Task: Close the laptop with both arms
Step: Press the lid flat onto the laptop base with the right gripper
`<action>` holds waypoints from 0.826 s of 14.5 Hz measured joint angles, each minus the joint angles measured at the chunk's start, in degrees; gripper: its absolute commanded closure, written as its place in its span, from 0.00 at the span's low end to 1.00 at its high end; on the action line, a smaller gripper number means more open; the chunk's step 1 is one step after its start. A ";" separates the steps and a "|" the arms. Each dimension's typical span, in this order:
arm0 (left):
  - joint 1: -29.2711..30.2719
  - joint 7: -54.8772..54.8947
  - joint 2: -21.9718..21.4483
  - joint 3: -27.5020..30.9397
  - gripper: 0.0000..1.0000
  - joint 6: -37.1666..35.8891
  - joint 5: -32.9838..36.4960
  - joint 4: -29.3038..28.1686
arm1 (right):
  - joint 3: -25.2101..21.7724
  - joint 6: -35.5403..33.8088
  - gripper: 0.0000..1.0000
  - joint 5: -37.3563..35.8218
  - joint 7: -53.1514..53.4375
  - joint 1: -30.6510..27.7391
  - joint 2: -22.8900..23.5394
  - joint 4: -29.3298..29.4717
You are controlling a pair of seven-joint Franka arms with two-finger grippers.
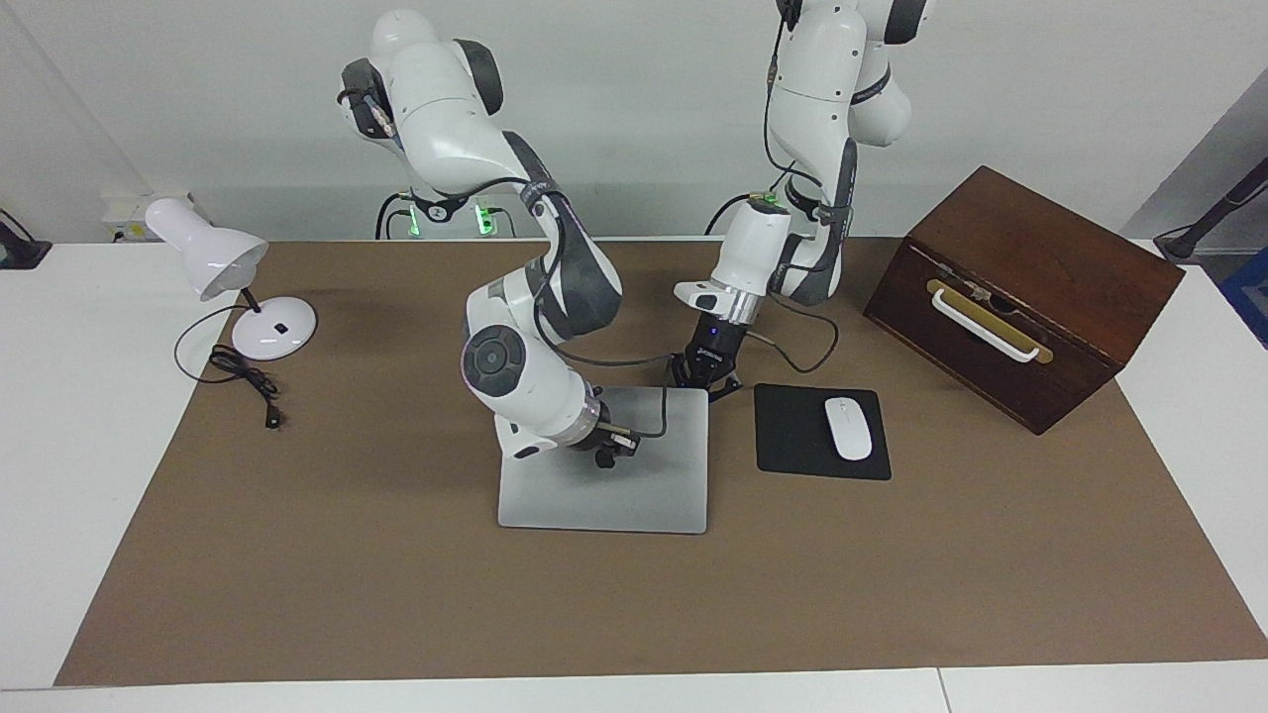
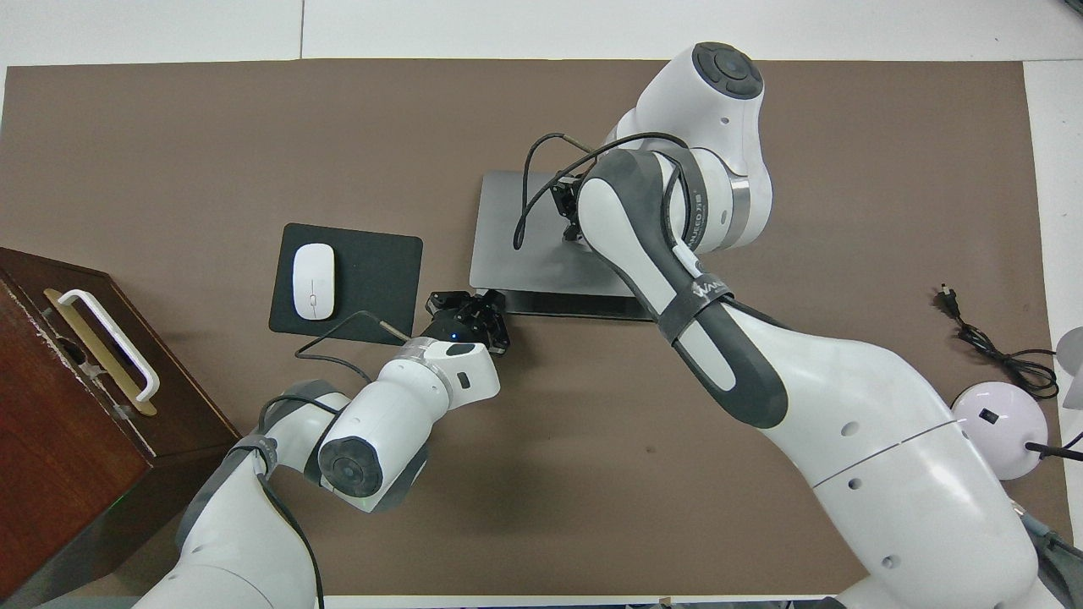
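At centre of the facing view, laptop (image 1: 604, 490) on the brown worktop (image 1: 297, 555), silver lid lowered almost flat, facing up. Right tool (image 1: 606, 453), at the end of the arm coming down from the top of the frame, set against the lid near its middle, fingertips pressed together, pinching nothing. Left tool (image 1: 705, 374) just above the laptop in the frame, at the corner nearer the robots on the left arm's end, fingertips likewise pressed together and holding nothing; contact with the laptop impossible to tell. Beside the laptop, toward the left arm's end, black mouse pad (image 1: 792, 441) with white mouse (image 1: 848, 428) on it. Higher in the frame and further toward that end, dark wooden box (image 1: 1030, 277). Toward the right arm's end, white desk lamp (image 1: 228, 262) with black cable (image 1: 243, 376). Across to the overhead view: laptop (image 2: 516, 245) slightly above frame centre, narrow dark strip showing along its edge nearer the robots, so full closure not certain. Right tool (image 2: 568, 207) over the lid, largely hidden under its own forearm. Left tool (image 2: 465, 309) just beside the laptop's near corner, between laptop and mouse pad (image 2: 381, 279). Mouse (image 2: 313, 281) lying on the pad; box (image 2: 51, 406) at the frame edge on the left arm's end; lamp (image 2: 998, 423) and cable (image 2: 990, 347) at the edge on the right arm's end.
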 measured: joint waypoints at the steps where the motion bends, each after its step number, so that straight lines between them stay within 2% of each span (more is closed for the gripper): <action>1: 0.08 0.00 0.00 0.00 1.00 0.01 0.35 0.00 | 0.00 0.14 1.00 0.07 0.00 0.01 0.02 -0.21; 12: 0.14 0.00 0.01 0.00 1.00 0.04 0.55 0.01 | 0.14 4.36 1.00 0.16 0.00 0.53 1.71 -0.60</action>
